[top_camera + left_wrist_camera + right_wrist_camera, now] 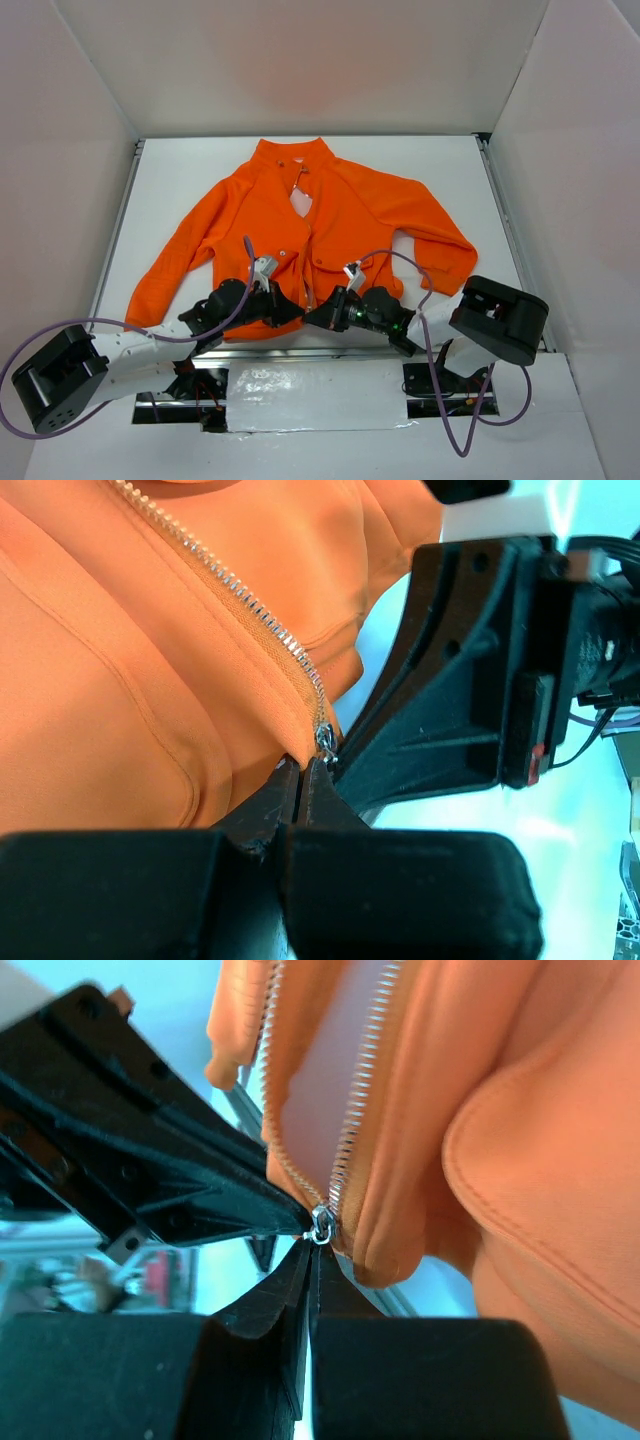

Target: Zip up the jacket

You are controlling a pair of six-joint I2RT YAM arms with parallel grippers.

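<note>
The orange jacket [350,215] lies flat on the white table [180,180], collar far, front open, with whitish lining [301,203] showing below the collar. Both grippers meet at the bottom hem, at the foot of the zipper. My left gripper [298,311] is shut, its tips pinching the hem's edge [290,742] right beside the silver slider [325,742]. My right gripper [312,318] is shut just under the slider [321,1225], on its pull as far as I can see. The two rows of zipper teeth [355,1110] spread apart above the slider. The two grippers' fingertips almost touch.
White walls stand close on the left, right and far sides. A strip of silver tape [300,385] covers the near table edge between the arm bases. Purple-grey cables [440,400] loop by both arms. The jacket's sleeves [165,270] spread out to the left and right.
</note>
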